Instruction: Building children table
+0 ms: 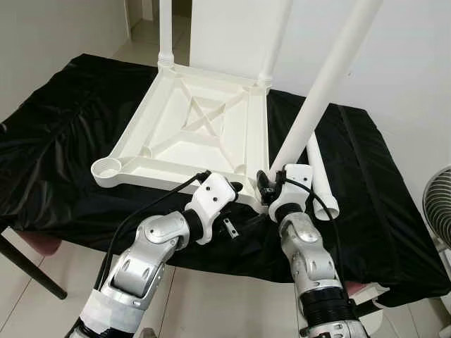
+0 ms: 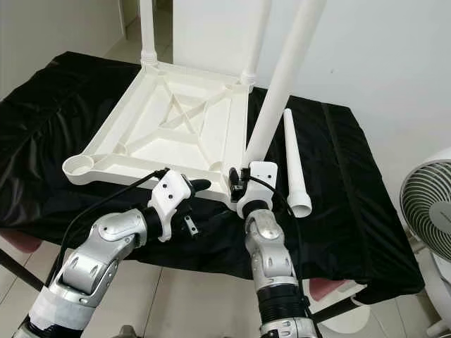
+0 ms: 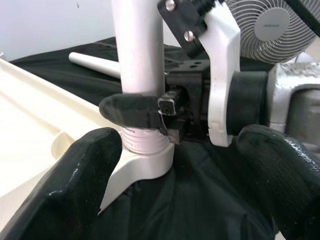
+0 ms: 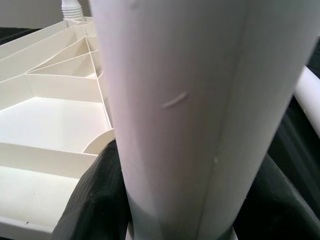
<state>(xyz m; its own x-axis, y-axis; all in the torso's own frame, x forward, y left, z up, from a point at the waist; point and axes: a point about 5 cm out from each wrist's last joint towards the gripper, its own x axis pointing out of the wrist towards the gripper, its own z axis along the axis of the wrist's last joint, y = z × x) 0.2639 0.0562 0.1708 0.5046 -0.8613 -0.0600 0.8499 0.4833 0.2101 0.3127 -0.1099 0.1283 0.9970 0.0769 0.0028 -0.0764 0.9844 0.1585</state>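
Note:
A white table top (image 1: pixel 127 172) lies upside down on black cloth. Two white legs (image 1: pixel 165 32) stand screwed into its far corners. A third leg (image 1: pixel 324 84) rises tilted from the near right corner socket (image 3: pixel 145 165), its threaded end in the socket. My right gripper (image 1: pixel 266 186) is shut on this leg just above the threads; one black finger (image 3: pixel 130 110) wraps around it. Beside that corner, my left gripper (image 3: pixel 175 200) is open, its fingers (image 3: pixel 75 190) spread on either side of the socket without touching the leg. A fourth leg (image 1: pixel 320 176) lies loose on the cloth to the right.
The near left corner socket (image 1: pixel 107 167) holds no leg. A white fan (image 2: pixel 426 211) stands on the floor at the right, past the cloth's edge. A white wall rises behind the table. Tiled floor lies below the near edge.

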